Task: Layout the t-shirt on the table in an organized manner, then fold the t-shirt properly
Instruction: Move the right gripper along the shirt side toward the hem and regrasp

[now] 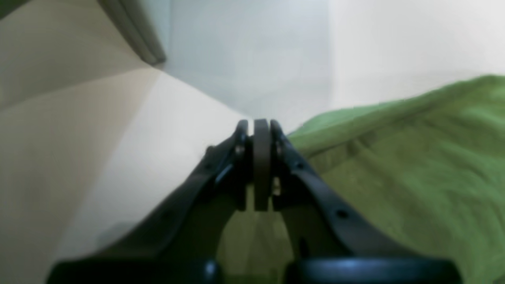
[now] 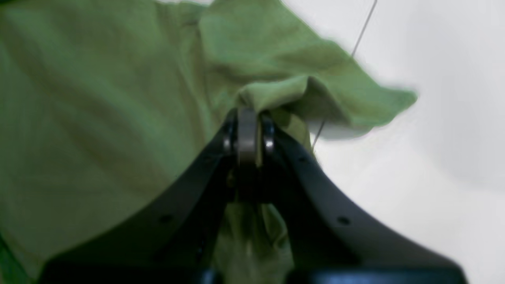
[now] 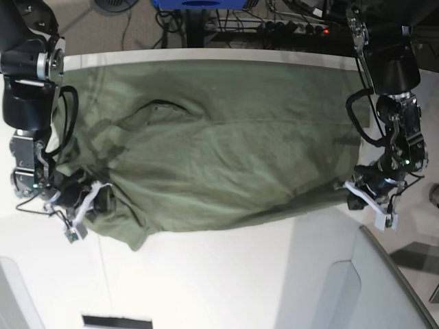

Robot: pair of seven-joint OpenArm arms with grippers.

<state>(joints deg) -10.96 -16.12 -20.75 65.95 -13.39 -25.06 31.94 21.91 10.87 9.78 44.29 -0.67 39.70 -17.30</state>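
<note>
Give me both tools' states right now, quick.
Left tool: closed, pinching the t-shirt's edge.
Right tool: closed on a bunched fold of the t-shirt.

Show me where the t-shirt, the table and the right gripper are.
t-shirt [image 3: 226, 157], base view, middle of the body.
table [image 3: 226, 281], base view, bare white top.
right gripper [image 2: 247, 118], right wrist view, tips of its jaws.

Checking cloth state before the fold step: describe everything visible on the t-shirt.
The t-shirt is plain olive-green, soft-looking, wrinkled cloth, spread wide across the white table, neckline opening up. Its far edge runs along the table's far edge; the near edge is uneven and one lower corner is bunched. The right end effector is shut on a raised fold at that bunched corner. The left end effector is shut at the opposite edge.
</note>
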